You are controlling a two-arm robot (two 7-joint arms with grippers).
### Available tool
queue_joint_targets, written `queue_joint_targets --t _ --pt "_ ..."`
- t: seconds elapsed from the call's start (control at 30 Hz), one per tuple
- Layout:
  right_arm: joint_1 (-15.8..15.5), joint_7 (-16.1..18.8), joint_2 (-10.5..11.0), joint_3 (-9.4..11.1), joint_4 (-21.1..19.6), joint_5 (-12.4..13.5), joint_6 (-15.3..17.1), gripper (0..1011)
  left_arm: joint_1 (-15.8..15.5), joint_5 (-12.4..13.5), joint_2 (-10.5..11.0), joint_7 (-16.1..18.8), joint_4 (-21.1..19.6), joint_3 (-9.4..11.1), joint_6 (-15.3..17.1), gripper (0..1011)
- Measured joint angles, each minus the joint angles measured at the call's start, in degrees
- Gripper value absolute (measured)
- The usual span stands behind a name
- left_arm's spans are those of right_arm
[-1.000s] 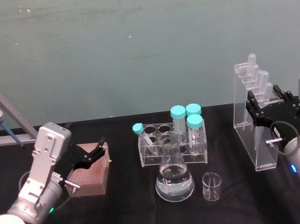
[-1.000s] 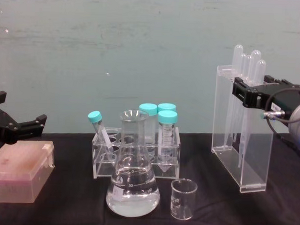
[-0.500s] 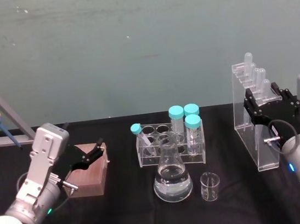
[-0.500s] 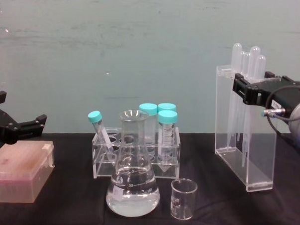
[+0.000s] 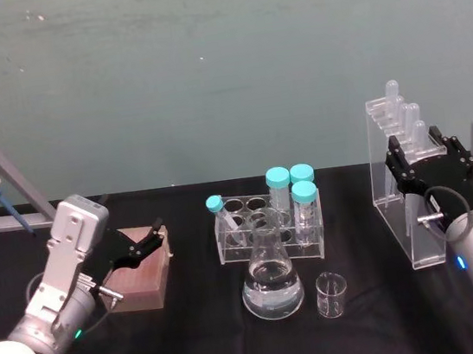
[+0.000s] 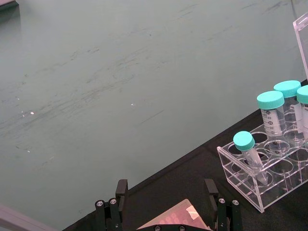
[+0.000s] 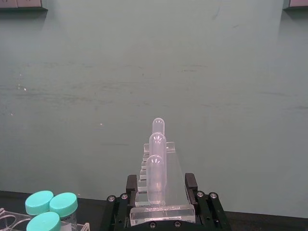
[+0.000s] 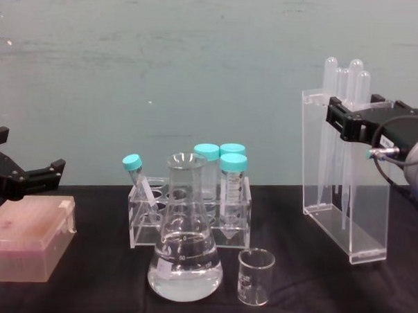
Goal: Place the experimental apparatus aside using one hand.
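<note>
Clerk: Moved since a second ago: pipette stand [image 8: 345, 225], now slightly farther right of the conical flask [image 8: 185, 256].
Checker: Held how?
Clerk: Right gripper [image 5: 417, 153] clamped across the stand's upper part, one finger on each side wall.
Checker: Nearest entries?
Clerk: Small beaker [image 8: 255, 278], just right of the flask and a little nearer the robot. Flask upright, clear liquid in its lower part.
Checker: Left of the flask?
Clerk: Pinkish box [image 8: 24, 249], well apart. Left gripper [image 6: 166, 197] above it, fingers spread, gripping nothing.
Checker: Behind?
Clerk: Clear tube rack [image 8: 147, 230], just behind the flask; teal-capped tubes, three upright, one leaning. Stand well right of the flask, upright, long pipettes in it. Cannot tell whether its base touches the black table [image 8: 313, 303].
</note>
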Motion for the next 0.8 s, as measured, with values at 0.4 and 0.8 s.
queue_joint_targets --t 0.4,0.8 --pt "0.33 -0.01 0.19 0.42 0.42 0.14 -1.17 613 0.00 0.00 0.00 0.00 0.00 0.00 0.00 1000" --pt "1.04 -0.29 0.43 1.27 1.20 0.21 -2.39 613 0.00 0.00 0.00 0.00 0.00 0.00 0.00 1000"
